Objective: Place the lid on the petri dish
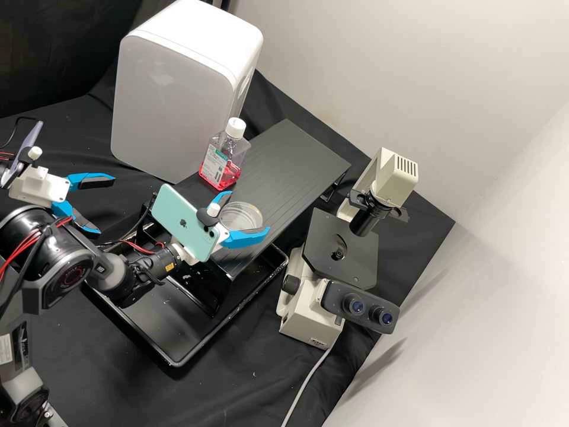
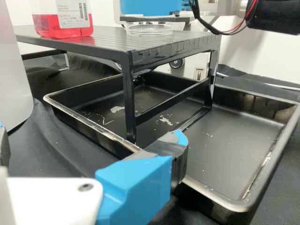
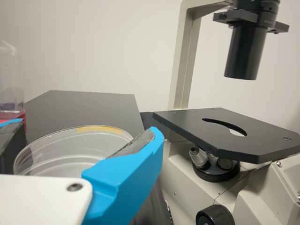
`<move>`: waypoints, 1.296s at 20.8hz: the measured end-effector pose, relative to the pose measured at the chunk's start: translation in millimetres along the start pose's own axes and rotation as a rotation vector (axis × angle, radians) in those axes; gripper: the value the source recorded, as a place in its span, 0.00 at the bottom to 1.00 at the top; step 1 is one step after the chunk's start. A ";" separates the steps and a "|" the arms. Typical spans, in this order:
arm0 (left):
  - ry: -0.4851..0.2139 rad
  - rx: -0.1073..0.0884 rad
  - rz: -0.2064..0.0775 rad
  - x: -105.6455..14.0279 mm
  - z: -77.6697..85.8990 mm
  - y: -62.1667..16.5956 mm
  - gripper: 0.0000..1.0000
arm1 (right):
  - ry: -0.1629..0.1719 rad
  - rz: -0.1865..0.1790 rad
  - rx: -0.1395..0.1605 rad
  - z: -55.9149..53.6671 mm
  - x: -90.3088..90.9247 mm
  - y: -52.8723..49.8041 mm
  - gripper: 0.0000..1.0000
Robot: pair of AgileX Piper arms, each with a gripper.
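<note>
A clear round petri dish point(image 1: 242, 214) rests on the black raised platform point(image 1: 296, 160), near its front end, and its lid is off. My right gripper point(image 1: 249, 211) is just above the dish, holding the lid, with one blue finger on each side of it. In the right wrist view the lid point(image 3: 65, 150) lies close between the fingers, and one finger pad point(image 3: 136, 143) is against its rim. My left gripper point(image 1: 105, 203) hangs open and empty at the far left, low over the black cloth. From its wrist view the dish point(image 2: 150, 29) shows far off on the platform.
A flask of red liquid point(image 1: 222, 154) stands on the platform behind the dish. A white box-shaped device point(image 1: 178, 83) is at the back. The platform stands in a black tray point(image 1: 178, 350). A microscope point(image 1: 349, 249) stands right of the tray.
</note>
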 end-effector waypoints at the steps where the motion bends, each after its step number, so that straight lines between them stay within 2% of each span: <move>1: 0.001 -0.001 -0.004 0.3 -0.3 -1.1 1.00 | 0.000 0.002 0.002 0.1 0.4 0.5 0.00; 7: 0.002 -0.004 -0.011 0.7 -0.8 -3.0 1.00 | -0.031 -0.035 0.002 3.2 2.9 -3.6 0.00; 10: 0.002 -0.004 -0.011 0.7 -0.8 -3.0 1.00 | -0.031 -0.035 0.003 3.0 3.4 -3.5 0.00; 14: 0.002 -0.004 -0.011 0.7 -0.8 -3.0 1.00 | -0.013 -0.059 0.046 0.9 3.3 -6.0 0.00; 17: 0.002 -0.004 -0.011 0.7 -0.8 -3.0 1.00 | 0.005 -0.094 0.062 -0.8 3.0 -9.1 0.00; 20: 0.002 -0.004 -0.011 0.7 -0.8 -3.0 1.00 | 0.008 -0.098 0.079 -1.2 3.0 -9.4 0.00; 27: 0.002 -0.004 -0.011 0.7 -0.8 -3.0 1.00 | 0.009 -0.096 0.082 -1.5 2.9 -9.0 0.00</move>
